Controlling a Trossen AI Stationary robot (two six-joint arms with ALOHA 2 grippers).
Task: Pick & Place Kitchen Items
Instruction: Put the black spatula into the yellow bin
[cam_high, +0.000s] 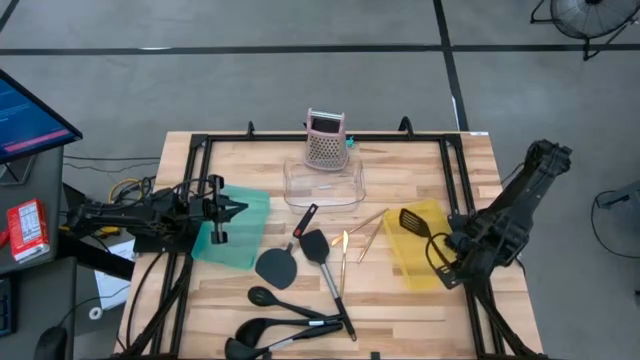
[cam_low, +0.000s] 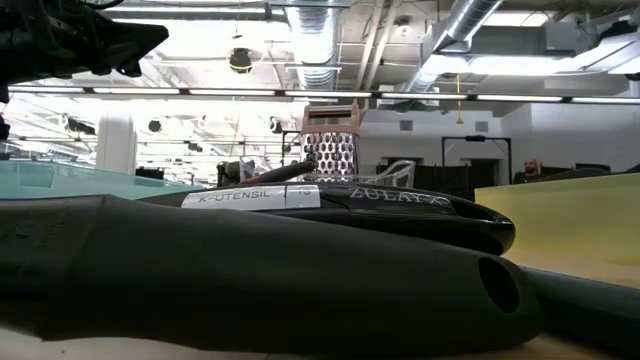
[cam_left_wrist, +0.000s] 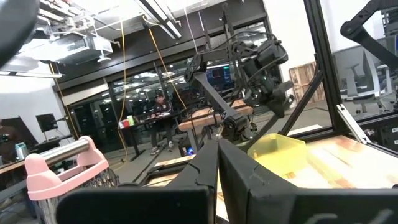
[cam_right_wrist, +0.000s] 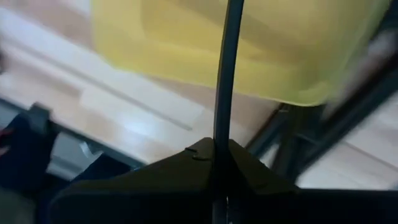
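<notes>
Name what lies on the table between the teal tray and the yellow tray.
In the high view, black utensils and thin golden sticks lie between the teal tray and yellow tray.

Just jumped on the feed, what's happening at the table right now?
The right end effector is shut on a black slotted turner by its thin handle, the head over the yellow bin. The left end effector is shut and empty above the teal bin. More black utensils lie on the table.

Black spatulas and thin golden sticks between teal bin (cam_high: 240, 235) and yellow bin (cam_high: 420, 245), utensil cluster (cam_high: 300, 300) crowding the near middle.
</notes>
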